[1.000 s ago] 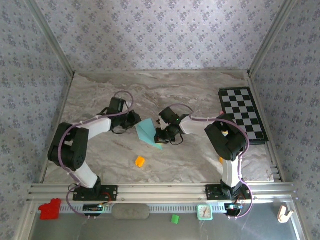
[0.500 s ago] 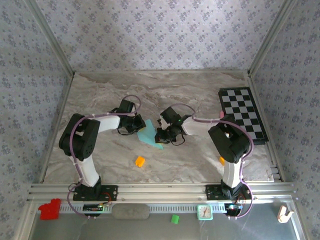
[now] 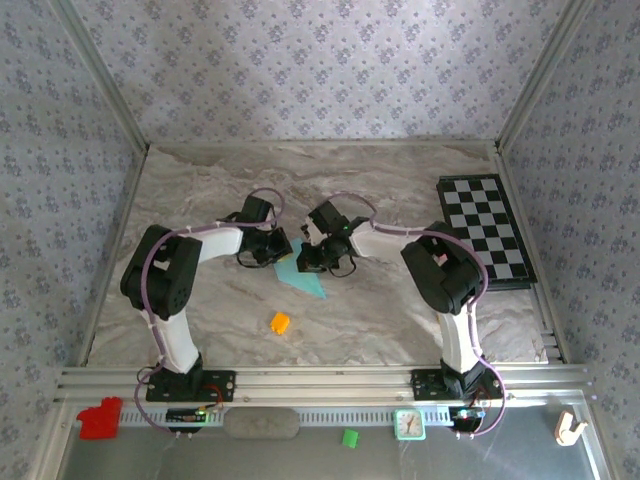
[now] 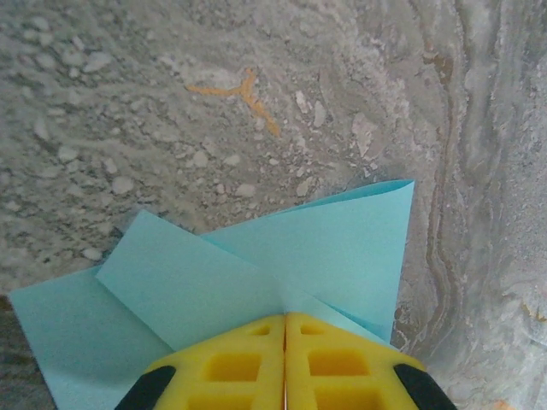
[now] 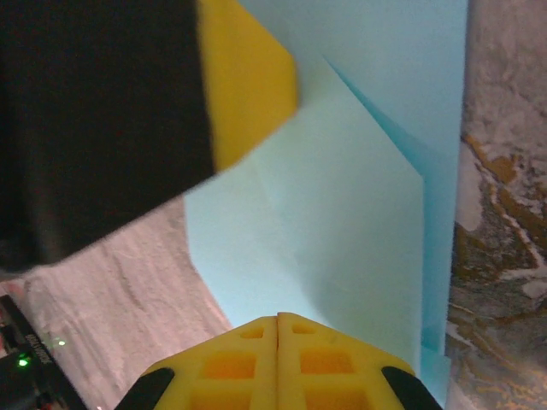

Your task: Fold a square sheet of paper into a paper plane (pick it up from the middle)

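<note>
Both closed: left end effector (image 4: 285,320) and right end effector (image 5: 277,319), tips over the folded teal paper (image 4: 325,248).

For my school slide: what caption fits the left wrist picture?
Left gripper, shut, tips touching folded teal paper on a marbled table.

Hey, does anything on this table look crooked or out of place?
The teal-blue folded paper looks askew: in the left wrist view its overlapping flaps end at uneven heights, so the layers do not line up. The left gripper and right gripper are both closed over it. A small orange cube lies loose nearby.
</note>
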